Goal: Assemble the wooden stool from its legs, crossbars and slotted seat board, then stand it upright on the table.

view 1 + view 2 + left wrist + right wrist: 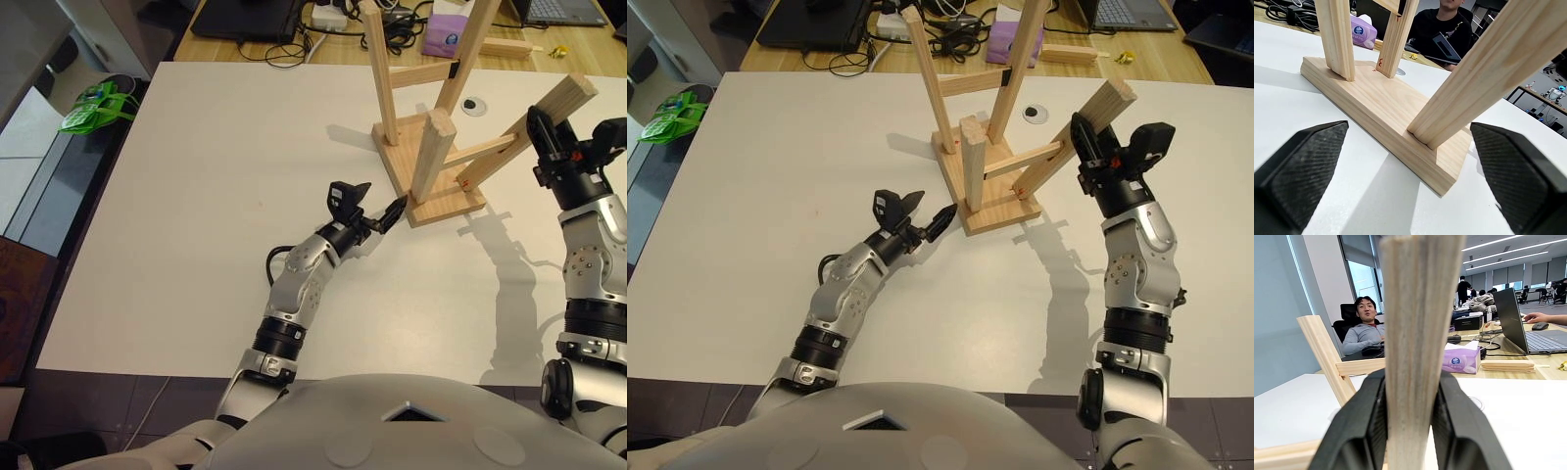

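Stool upside down on the white bench in the head view: its seat board lies flat and its legs point up, tied by a crossbar. The right claw is clamped on the upper end of the outward-leaning leg on the robot's right. The left claw sits low over the bench, spread wide and holding nothing, just beside the board's near corner.

From the left wrist, both black pads stand far apart. The board's corner and one leg's foot lie between and beyond them, touching neither.

From the right wrist, two black fingers press on either side of the pale leg.
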Robot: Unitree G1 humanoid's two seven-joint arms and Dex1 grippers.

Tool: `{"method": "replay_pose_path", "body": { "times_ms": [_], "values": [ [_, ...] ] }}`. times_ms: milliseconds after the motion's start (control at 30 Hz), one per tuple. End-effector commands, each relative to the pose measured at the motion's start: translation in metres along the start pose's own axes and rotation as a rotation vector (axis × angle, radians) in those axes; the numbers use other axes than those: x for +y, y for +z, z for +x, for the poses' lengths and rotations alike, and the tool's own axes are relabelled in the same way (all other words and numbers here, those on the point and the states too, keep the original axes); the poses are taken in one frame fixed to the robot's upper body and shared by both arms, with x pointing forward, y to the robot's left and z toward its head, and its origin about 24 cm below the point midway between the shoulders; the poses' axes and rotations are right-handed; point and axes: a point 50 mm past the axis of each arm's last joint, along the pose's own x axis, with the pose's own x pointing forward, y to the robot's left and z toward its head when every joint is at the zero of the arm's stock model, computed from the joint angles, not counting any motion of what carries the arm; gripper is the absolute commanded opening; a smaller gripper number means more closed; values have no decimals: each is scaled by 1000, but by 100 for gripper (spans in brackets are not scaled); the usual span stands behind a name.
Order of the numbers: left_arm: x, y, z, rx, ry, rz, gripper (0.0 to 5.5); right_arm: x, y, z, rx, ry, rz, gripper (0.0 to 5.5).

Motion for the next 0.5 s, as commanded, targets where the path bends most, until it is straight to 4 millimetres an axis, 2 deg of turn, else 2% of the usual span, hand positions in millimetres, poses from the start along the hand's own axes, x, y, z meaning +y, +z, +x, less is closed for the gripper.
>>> {"method": "replay_pose_path", "body": {
  "times_ms": [33, 300, 500],
  "values": [
    [-15, 3, 10, -41, -22, -44, 462, -1, -41, -19, 194, -40, 57, 101],
    [-14, 3, 11, -42, -12, -50, 462, -8, -39, -17, 183, -91, 143, 101],
    [-18, 5, 11, -54, -24, -42, 462, -6, -40, -17, 213, -53, 121, 101]
  ]
}}
